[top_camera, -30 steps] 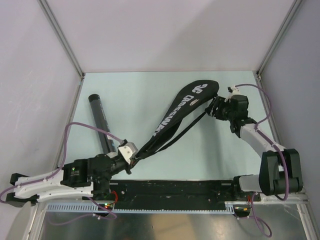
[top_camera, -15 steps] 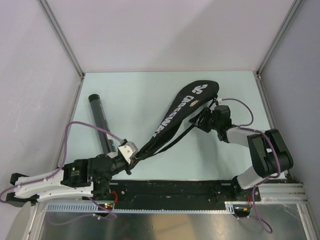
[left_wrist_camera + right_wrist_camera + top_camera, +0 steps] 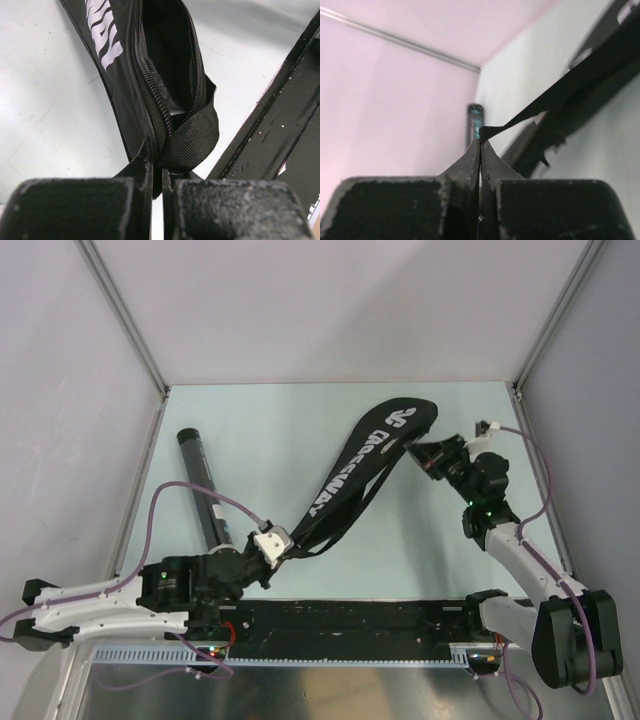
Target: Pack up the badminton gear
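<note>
Left wrist | left tool [image 3: 156, 182] pinches black bag [image 3: 120, 90] by woven loop [image 3: 192, 140] | right tool [image 3: 480, 145] pinches its thin flat strap [image 3: 560, 95]

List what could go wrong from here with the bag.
1. The right gripper pinches only the tip of a thin black strap; it may slip out under tension.
2. The left gripper clamps the bag at its narrow end beside the open zipper; a hard pull could tug it free.
3. The tube lies close beside the left arm; a swing could knock it.
</note>
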`<action>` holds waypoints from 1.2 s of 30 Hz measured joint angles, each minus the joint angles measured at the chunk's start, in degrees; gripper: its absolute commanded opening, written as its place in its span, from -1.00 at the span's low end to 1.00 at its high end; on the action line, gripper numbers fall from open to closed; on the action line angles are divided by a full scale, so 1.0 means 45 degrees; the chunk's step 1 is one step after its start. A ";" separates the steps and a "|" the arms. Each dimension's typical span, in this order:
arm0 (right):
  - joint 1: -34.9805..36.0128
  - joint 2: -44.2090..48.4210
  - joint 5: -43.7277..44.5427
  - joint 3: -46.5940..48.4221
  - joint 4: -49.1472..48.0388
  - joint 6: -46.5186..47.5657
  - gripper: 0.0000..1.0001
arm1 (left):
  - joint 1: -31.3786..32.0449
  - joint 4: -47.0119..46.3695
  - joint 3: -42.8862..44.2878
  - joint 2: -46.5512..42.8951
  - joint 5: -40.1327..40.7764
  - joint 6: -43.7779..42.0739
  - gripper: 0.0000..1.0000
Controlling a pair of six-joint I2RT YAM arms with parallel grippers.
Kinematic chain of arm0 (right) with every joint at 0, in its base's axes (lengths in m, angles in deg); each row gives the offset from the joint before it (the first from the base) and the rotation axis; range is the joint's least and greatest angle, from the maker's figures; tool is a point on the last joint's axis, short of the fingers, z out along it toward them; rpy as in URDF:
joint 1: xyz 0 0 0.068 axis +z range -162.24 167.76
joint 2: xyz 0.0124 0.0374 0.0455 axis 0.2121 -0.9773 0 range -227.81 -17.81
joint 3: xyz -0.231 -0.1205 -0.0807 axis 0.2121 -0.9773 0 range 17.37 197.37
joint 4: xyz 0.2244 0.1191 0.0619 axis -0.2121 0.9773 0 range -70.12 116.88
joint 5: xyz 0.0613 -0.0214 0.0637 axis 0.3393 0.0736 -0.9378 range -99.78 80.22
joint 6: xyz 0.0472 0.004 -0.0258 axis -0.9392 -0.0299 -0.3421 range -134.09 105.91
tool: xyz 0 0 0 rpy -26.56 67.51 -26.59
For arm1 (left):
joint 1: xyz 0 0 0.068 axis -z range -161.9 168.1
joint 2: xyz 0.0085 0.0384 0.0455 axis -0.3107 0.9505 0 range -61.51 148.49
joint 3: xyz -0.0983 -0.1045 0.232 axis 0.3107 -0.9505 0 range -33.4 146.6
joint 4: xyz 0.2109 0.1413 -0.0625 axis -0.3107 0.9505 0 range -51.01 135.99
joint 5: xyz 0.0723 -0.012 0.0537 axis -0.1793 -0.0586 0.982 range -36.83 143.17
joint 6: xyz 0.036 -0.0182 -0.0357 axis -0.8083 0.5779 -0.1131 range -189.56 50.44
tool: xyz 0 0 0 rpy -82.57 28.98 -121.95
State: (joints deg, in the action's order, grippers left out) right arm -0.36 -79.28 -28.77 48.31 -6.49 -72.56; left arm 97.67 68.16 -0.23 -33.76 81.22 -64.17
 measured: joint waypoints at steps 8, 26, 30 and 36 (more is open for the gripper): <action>-0.0272 -0.2132 0.0185 0.2166 -0.2200 -0.2074 -1.00 | -0.0049 -0.0121 0.0000 0.0199 -0.1030 -0.0287 -1.00; -0.0024 -0.6926 0.0821 0.6921 0.0549 -0.1758 -0.23 | -0.0141 -0.0398 -0.0010 0.0374 -0.2448 -0.1103 -1.00; -0.0087 -0.6936 0.1001 0.8354 0.4075 0.1069 0.19 | -0.0141 -0.0330 -0.0010 -0.0403 -0.2288 -0.1064 -1.00; -0.0933 -0.6329 0.0933 0.9015 0.7868 0.4517 0.27 | -0.0170 -0.0044 0.0087 -0.1277 -0.2147 -0.0821 -1.00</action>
State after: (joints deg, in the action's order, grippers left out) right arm -4.56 -107.76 -24.57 88.88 28.91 -52.24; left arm 96.90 67.96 0.16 -39.51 71.56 -67.87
